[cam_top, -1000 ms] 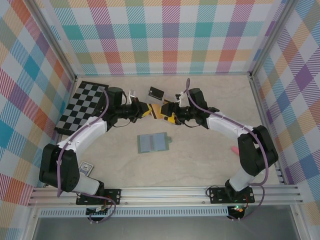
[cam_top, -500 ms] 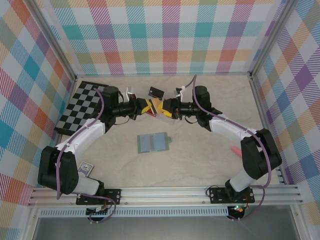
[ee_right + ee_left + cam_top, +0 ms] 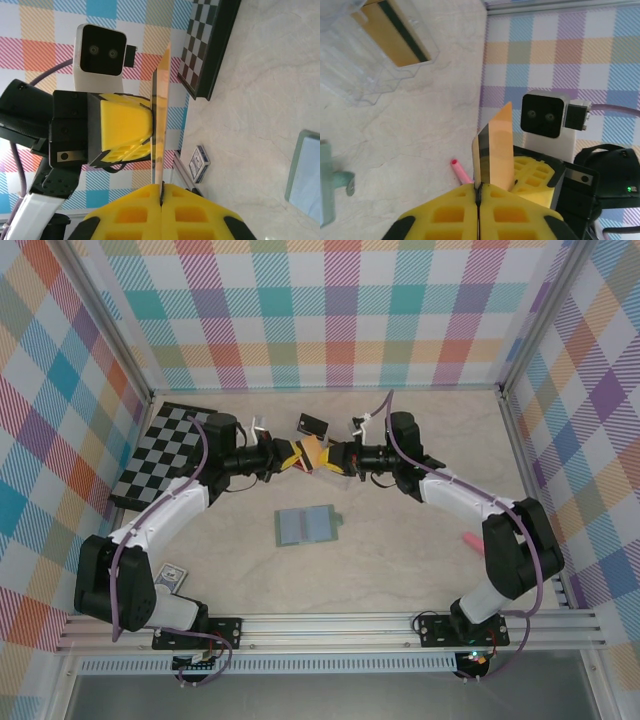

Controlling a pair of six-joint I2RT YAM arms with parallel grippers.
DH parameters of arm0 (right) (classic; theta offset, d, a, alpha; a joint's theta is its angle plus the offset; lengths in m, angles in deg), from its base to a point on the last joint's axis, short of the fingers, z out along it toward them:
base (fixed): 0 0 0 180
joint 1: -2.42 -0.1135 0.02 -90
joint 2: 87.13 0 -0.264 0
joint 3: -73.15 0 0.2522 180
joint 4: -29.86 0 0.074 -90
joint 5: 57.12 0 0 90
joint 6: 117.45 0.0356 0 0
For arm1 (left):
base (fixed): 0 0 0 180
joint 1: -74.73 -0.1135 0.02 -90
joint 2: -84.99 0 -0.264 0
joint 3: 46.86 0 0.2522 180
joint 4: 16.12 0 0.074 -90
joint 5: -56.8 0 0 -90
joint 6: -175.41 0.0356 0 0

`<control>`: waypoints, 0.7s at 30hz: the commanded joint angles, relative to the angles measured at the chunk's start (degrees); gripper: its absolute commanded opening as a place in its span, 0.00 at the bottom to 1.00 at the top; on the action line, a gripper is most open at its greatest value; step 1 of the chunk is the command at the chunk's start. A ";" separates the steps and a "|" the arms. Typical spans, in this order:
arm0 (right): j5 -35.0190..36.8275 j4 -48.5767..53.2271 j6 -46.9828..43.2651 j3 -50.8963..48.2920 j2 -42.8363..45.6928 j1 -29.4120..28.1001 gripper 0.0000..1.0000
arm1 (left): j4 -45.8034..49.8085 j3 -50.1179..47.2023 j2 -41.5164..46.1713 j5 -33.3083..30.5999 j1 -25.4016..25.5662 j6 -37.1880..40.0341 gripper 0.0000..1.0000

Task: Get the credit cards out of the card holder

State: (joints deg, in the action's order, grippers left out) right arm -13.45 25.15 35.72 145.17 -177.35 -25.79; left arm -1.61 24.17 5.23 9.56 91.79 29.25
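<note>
An orange credit card hangs above the table toward the back, pinched from both sides. My left gripper is shut on one edge and my right gripper is shut on the opposite edge. In the left wrist view the card stands up from my closed yellow fingers, with the right gripper's fingers behind it. From the right wrist the card appears edge-on. The card holder lies open and flat in the middle of the table, pale blue lining up.
A clear plastic tray holding another orange card sits at the back near the grippers. A chessboard lies at the left, a small card deck box at the near left, and a pink stick at the right.
My right gripper has closed onto the card that the left gripper holds. Both grippers shifted slightly toward the back wall with it.
</note>
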 commanded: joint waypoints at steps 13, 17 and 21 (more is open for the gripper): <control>23.30 39.18 -43.15 16.11 4.31 0.15 0.00 | 34.27 4.58 6.57 -31.72 -0.89 24.42 0.97; 28.49 43.20 -56.70 19.53 2.73 0.17 0.00 | 36.99 4.07 7.87 -36.06 -0.89 26.97 1.00; 31.33 42.85 -69.46 20.32 1.01 0.26 0.00 | 38.00 3.72 8.27 -38.13 -0.90 27.66 1.00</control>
State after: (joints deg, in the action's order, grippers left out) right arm 13.42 64.64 -19.31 163.66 -174.44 -25.87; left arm 33.52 28.46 12.35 -24.45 91.50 54.03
